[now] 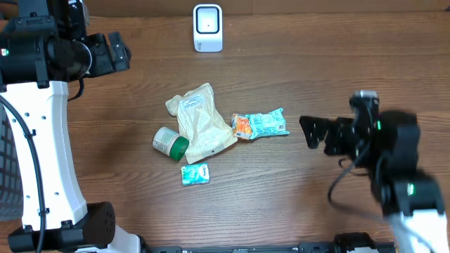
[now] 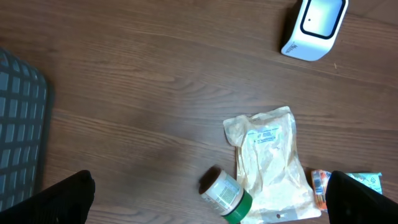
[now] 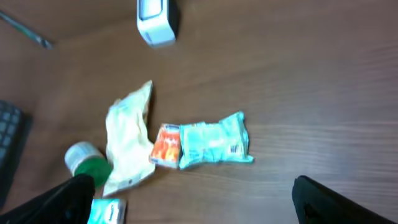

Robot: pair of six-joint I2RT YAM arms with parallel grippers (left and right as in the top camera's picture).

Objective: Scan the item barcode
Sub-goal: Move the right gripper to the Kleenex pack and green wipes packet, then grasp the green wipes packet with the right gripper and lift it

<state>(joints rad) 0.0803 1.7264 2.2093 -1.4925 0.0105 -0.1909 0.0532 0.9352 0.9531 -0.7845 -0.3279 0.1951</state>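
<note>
Both grippers hang empty, jaws spread wide: the left gripper (image 1: 119,50) over the far-left of the wooden table (image 1: 316,204), the right gripper (image 1: 309,132) near the teal-and-orange snack packet (image 1: 260,125). That packet lies mid-table beside a beige pouch (image 1: 200,121), a green-capped jar (image 1: 171,143) (on its side) and a small teal sachet (image 1: 195,173). The white barcode scanner (image 1: 207,28) stands well apart, at the far edge.

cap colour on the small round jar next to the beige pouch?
Green cap on the small white round jar; clearest in the left wrist view.
</note>
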